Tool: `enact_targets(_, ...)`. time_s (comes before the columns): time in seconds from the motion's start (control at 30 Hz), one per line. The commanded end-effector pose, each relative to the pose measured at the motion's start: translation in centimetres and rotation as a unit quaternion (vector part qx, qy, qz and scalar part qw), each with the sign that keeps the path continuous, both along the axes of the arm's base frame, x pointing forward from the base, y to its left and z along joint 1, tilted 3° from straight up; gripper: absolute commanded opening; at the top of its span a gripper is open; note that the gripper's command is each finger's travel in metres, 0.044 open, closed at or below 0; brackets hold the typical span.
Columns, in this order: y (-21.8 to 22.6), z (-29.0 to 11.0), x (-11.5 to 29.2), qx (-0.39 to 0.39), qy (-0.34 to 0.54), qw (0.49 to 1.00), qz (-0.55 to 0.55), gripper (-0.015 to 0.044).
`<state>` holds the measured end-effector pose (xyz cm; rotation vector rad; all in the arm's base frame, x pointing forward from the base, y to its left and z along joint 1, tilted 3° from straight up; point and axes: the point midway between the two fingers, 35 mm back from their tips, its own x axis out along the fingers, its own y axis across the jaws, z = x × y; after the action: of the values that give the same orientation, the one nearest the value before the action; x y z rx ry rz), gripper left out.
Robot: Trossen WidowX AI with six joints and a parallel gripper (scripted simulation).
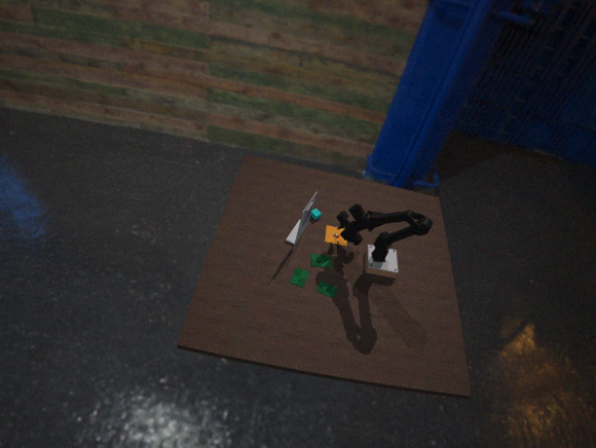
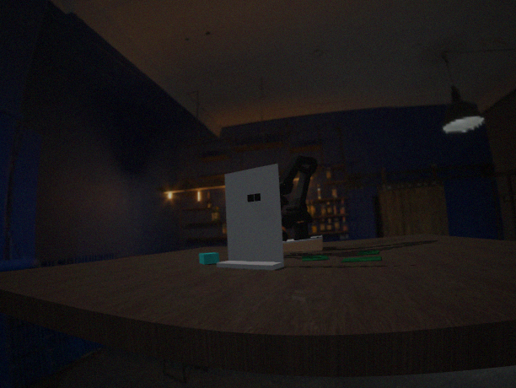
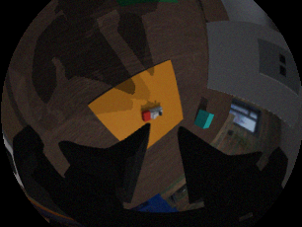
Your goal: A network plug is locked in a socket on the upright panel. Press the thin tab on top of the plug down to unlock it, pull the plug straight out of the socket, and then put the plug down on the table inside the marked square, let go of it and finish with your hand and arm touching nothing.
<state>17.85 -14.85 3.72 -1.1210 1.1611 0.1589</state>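
Wrist view, looking down past two dark fingertips of the gripper point(image 3: 163, 132): parted by a moderate gap, closed on nothing, hanging above the table point(image 1: 273, 317). Just beyond the tips, the small red-and-white plug point(image 3: 151, 113), lying on the orange marked square point(image 3: 125, 110) near its middle, apparently inside the border and apart from both fingers. To the right, the grey upright panel point(image 3: 243, 54), with a teal block point(image 3: 203, 118) on the wood between it and the square.

Top view, same story at a distance: black arm point(image 1: 390, 224) bent over from its white base plate point(image 1: 393, 265), wrist above the square point(image 1: 331, 230), a tiny speck of plug point(image 1: 336, 236) showing on the orange. Nearby, three green patches point(image 1: 320, 260) and the teal block point(image 1: 316, 213) beside the panel point(image 1: 302, 221), none of them touched.

Exterior view from behind the panel point(image 2: 253, 219): two dark socket openings point(image 2: 254, 197), too small to tell what remains inside; arm mostly hidden.

Judged to be the closing step: unlocking, pulling and placing done, release made. Called for next: a straight lift of the wrist away from the plug without brushing it, then a halt clear of table, panel and blocks. Main hazard: a fingertip nudging the plug off the square on the way up.
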Motion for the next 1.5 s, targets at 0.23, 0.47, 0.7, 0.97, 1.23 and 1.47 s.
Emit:
enact_targets(0.23,-0.1,1.6,0.2,-0.001,-0.001,1.000,-0.002,0.0156)
enact_targets(0.47,0.0,2.6,0.2,-0.001,-0.001,1.000,-0.002,0.0156)
enact_targets(0.7,0.0,3.6,0.2,-0.001,-0.001,1.000,-0.002,0.0156)
enact_targets(0.97,0.1,4.7,0.1,-0.001,-0.001,1.000,-0.002,0.0156)
enact_targets(1.23,0.3,5.9,0.0,-0.001,-0.001,1.000,-0.002,0.0156)
enact_targets(1.47,0.5,6.9,-0.2,-0.001,-0.001,1.000,-0.002,0.0156)
